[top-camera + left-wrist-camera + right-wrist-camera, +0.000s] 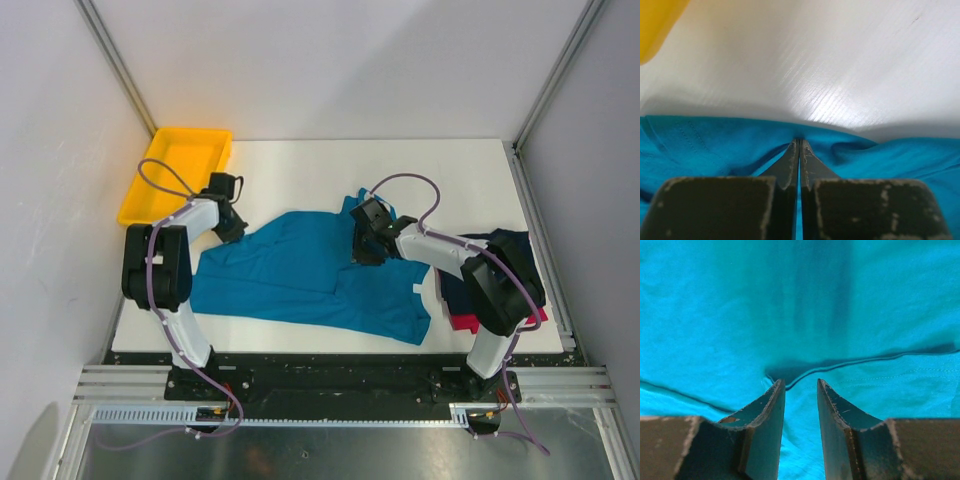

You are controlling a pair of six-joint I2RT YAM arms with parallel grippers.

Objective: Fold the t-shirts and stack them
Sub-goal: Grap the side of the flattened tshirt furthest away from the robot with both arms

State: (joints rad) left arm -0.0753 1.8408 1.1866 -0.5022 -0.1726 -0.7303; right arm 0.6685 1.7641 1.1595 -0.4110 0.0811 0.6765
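A teal-blue cloth t-shirt (pixel 300 275) lies spread across the middle of the white bench (pixel 300 170), mostly flat. One layer is lapped over another near its centre, so I judge the first fold begun, not finished. The left fingers (pixel 231 226) sit at the shirt's far left edge. In the left wrist view they are pressed together with the hem puckered round their tips, and a thin bit of cloth looks pinched between them. The right fingers (pixel 363 250) are down on the upper middle of the same shirt. They stand apart, straddling the edge of the lapped layer, with nothing clamped between them as far as the right wrist view shows. A dark navy cloth t-shirt (pixel 505 242) and a red-pink cloth t-shirt (pixel 463 322) lie together at the right end of the bench, the navy on top, both partly hidden by the right arm. Whether either is properly folded cannot be told. A yellow plastic tray (pixel 140 185) sits at the far left corner, apart from the cloth. By my reckoning the task is at an early stage. The teal shirt needs its folds completed and must then join a stack with the other two.
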